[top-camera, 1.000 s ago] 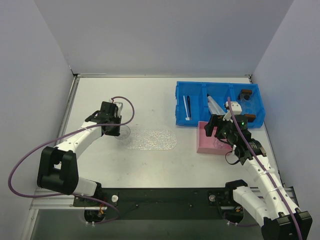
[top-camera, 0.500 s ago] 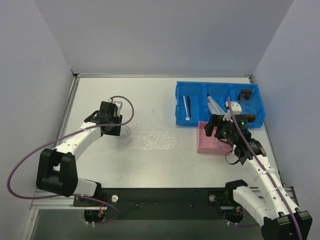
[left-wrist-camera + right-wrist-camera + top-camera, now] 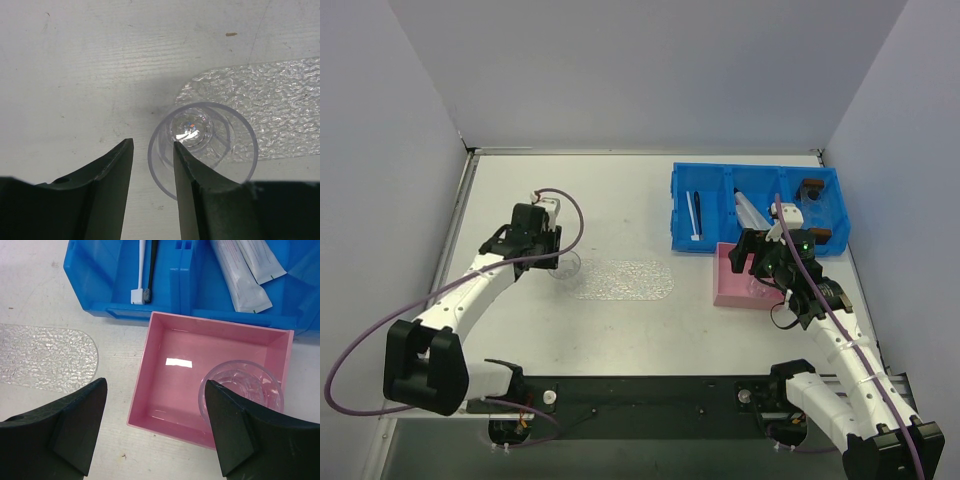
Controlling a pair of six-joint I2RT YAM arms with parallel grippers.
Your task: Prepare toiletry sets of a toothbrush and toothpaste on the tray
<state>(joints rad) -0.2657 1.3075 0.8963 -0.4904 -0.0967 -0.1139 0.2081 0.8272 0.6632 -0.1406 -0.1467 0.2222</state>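
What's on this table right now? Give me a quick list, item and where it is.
tray: clear, mid-table, no toiletries on it
toothbrushes: black and white, left compartment of blue bin
toothpaste: two tubes, middle compartment
left pincer: open, straddling wall of clear cup at tray's end
right pincer: open above pink box holding second cup

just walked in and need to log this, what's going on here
The left gripper straddles the rim of a clear cup at the left end of the tray, one finger inside, not clamped. The right gripper hangs wide open over the pink box, where a second cup stands. Both toothbrushes and both toothpaste tubes lie in the blue bin; none are on the tray yet.
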